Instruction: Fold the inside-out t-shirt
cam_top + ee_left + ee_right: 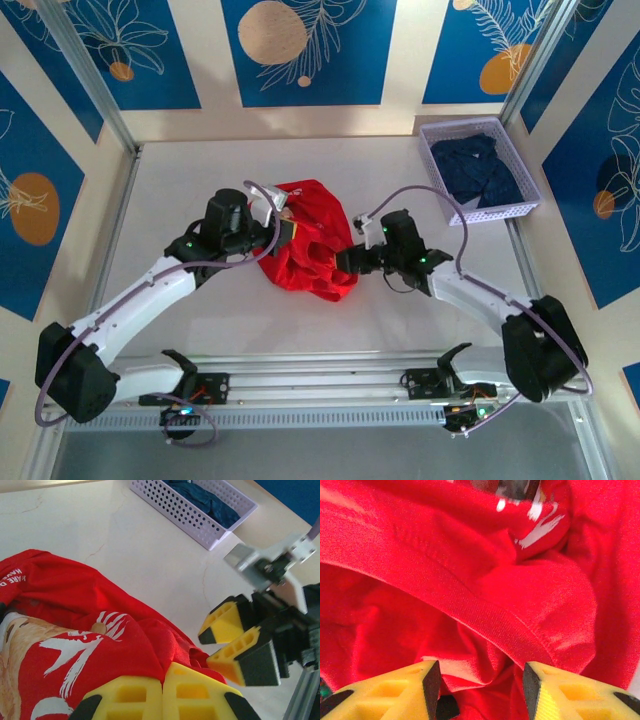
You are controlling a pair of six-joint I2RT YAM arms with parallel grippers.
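The inside-out t-shirt (312, 252) lies bunched in a red heap at the table's middle, between both arms. Its tan-and-white print and white lettering face up in the left wrist view, on the t-shirt (75, 605). My left gripper (286, 229) is at the heap's left side, and in its own view the left gripper (162, 687) is shut, with a fold of red cloth pinched in the seam between its fingers. My right gripper (350, 262) is at the heap's right edge. The right gripper (481, 680) stands open over a hemmed fold of the t-shirt (470, 555), with loose cloth lying in the gap. The right gripper (207, 650) faces the left one closely.
A lavender perforated basket (500, 213) at the back right holds dark navy clothing (480, 165); it shows as the basket (185, 515) in the left wrist view. Bare white table (180, 180) surrounds the heap, walled by patterned panels and metal posts.
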